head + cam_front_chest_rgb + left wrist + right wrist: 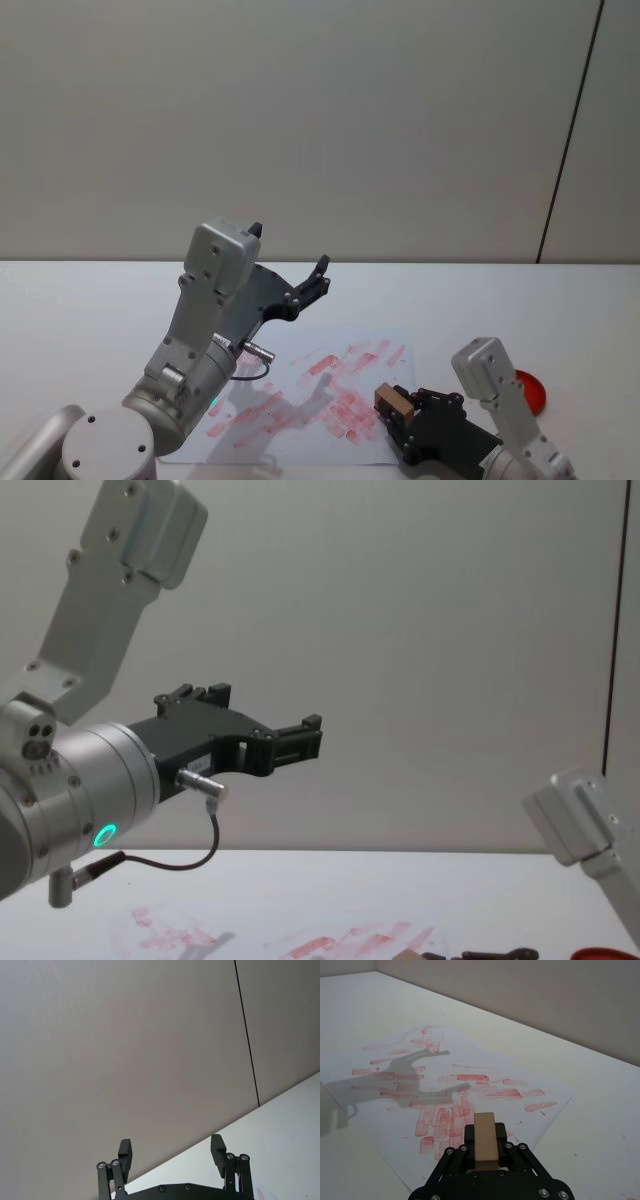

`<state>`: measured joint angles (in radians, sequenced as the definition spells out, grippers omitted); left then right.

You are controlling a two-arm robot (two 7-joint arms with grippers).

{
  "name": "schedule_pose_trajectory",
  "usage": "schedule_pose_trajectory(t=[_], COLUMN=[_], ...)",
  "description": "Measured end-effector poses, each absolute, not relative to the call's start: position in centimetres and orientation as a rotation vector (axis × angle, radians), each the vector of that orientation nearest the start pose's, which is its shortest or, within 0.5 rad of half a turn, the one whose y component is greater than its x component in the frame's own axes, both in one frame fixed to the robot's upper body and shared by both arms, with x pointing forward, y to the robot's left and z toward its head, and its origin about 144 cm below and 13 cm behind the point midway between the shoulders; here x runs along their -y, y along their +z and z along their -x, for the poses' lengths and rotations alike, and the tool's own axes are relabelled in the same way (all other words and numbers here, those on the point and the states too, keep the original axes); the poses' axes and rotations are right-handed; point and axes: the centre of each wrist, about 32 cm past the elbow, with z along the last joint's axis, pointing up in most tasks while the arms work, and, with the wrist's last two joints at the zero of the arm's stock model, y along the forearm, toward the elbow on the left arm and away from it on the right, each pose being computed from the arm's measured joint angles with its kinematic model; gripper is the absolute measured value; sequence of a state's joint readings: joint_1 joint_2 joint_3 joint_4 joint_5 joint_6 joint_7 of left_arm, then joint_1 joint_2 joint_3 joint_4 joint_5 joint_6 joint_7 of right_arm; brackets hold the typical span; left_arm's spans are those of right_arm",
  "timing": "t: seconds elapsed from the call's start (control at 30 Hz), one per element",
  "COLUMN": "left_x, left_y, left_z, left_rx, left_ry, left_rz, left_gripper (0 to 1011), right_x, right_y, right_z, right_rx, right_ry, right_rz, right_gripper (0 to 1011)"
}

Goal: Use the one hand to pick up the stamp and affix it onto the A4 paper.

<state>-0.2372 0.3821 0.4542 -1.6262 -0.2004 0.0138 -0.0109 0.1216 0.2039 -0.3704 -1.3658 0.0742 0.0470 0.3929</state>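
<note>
Nearest the robot, at the lower right of the head view, the right gripper [398, 407] was clamped on the stamp [485, 1137]. Its black fingers pressed the two long sides of the tan wooden block. In the right wrist view the block's long axis ran straight forward out of the jaws, toward the middle of the sheet.

The stamp hung over the middle of the A4 paper's right edge. I could not tell whether its lower face touched the sheet or stood just clear of it. The paper lay flat on the white table [80, 300], spreading forward and to the robot's left from the stamp. It was already crowded with red prints and smears, thickest just ahead of the block, with barer white toward the far edge.

My judgement is that the coming move was a press straight down, or a short reach forward first to find a cleaner patch, since the paper lay below and ahead of the block and not beside it.

A flat red disc [530, 390] sat on the table just beyond the right arm's grey link, off the paper's right edge.

Farther off and higher, the left gripper [170, 1147] was raised well above the sheet. Its fingers were spread apart and held nothing, pointing toward the plain wall. It was well apart from the stamp.
</note>
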Motion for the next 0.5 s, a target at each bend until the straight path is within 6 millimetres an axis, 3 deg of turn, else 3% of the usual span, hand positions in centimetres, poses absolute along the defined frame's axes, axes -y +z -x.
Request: schedule_pose_trajectory(t=[0.23,0.5], left_x=[-19.8,-19.8], left_y=[120.4,120.4], left_z=[-49.2,-49.2], left_rx=[0.268,0.268], left_ry=[1.124,1.124], left_rz=[-0.061,-0.061], left_gripper=[1003,1003], right_x=[18.9,19.8], right_y=[110.2,111.7], right_z=[-47.0,-46.9], right_rx=[-0.051,-0.037], right_ry=[-0.849,-0.888], right_rz=[0.248,0.177], right_gripper=[221,221])
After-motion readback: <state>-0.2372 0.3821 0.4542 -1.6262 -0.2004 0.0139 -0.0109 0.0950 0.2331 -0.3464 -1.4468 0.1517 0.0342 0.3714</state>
